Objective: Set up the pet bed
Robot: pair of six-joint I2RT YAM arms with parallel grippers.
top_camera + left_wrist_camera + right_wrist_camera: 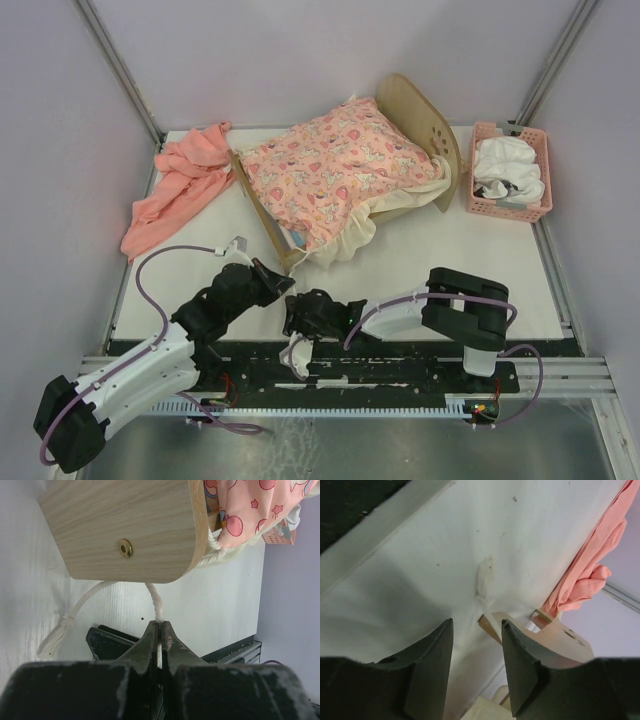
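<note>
The pet bed (418, 120) lies diagonally at the back of the table. It has a light-wood frame and a pink patterned cushion (335, 165) on top, over a cream cloth (345, 238). My left gripper (283, 283) is at the near footboard (125, 525), shut on a white rope (156, 600) that hangs from the board; in the left wrist view the gripper (160, 626) pinches that rope. My right gripper (293, 318) is just to the right, low over the table. Its jaws (476, 623) are open and hold nothing. A wooden corner (492, 625) and a rope knot (484, 577) lie beyond them.
A salmon-pink cloth (180, 185) is crumpled at the back left. A pink plastic basket (509, 170) with white fabric inside stands at the back right. A second rope end with a knot (67, 620) trails on the table left of my left gripper.
</note>
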